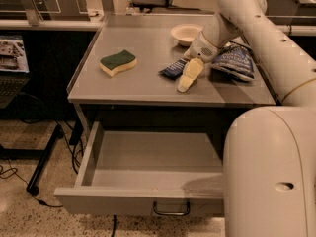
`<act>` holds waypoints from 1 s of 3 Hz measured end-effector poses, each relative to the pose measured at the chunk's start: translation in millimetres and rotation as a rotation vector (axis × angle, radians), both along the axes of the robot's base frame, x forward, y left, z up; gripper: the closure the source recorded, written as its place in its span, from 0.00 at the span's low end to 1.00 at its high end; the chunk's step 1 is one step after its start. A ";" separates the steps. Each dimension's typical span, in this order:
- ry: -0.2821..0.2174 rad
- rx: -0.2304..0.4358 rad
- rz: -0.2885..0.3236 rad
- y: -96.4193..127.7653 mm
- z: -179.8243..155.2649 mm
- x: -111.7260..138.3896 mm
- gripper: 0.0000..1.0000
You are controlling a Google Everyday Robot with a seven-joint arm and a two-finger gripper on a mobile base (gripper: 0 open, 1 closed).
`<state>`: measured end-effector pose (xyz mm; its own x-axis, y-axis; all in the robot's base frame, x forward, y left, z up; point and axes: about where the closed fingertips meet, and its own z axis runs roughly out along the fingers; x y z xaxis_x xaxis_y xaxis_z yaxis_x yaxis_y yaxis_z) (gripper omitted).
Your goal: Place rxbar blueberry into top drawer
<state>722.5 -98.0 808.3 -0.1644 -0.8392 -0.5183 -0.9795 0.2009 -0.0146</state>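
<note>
The rxbar blueberry is a small dark navy wrapper lying flat on the grey tabletop, near its middle. My gripper is low over the table, right beside the bar's right end and touching or almost touching it. The arm reaches in from the upper right. The top drawer is pulled open below the tabletop. Its grey inside shows nothing in it, and its curved metal handle is at the front centre.
A yellow sponge with a green top lies on the table's left part. A cream bowl stands at the back. A crinkled blue chip bag lies to the right of the gripper. My own body fills the lower right.
</note>
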 end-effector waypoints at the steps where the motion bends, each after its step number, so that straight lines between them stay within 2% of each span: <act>1: 0.000 0.000 0.000 0.0 0.0 0.0 0.19; 3: 0.000 0.000 0.000 0.0 -0.1 0.0 0.65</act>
